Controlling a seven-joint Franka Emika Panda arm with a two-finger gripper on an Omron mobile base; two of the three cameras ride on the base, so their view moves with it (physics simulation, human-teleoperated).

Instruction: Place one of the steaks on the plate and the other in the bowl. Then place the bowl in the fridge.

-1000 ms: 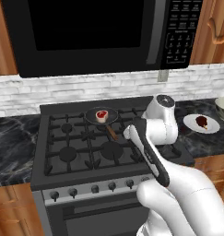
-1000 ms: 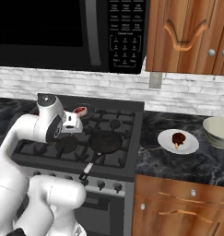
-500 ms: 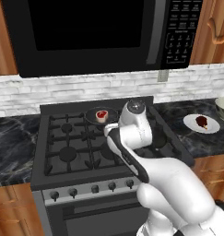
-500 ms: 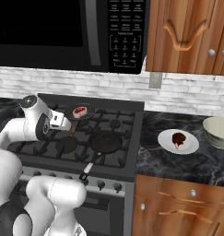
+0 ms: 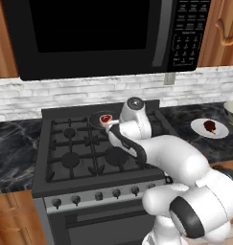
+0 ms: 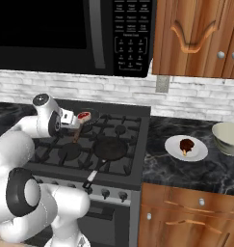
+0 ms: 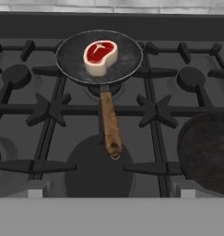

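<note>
Steaks in pan and on plate

The red steak (image 7: 100, 56) lies in the far frying pan (image 7: 127, 57); the dark steak (image 6: 187, 144) lies on the plate (image 6: 174, 149), bowl (image 6: 227, 139) right on the worktop (image 6: 186, 169). Fingers fully apart, holding nothing.

arm (image 5: 170, 158): glossy white rounded shell segments | joints: dark grey-black rings between segments, one wide ring at 5 o'clock in left base view | wrist (image 6: 47, 116): white drum with round grey end cap (image 5: 135, 102) | surface: plain, smooth, no cables or screws visible, a few small markings
</note>
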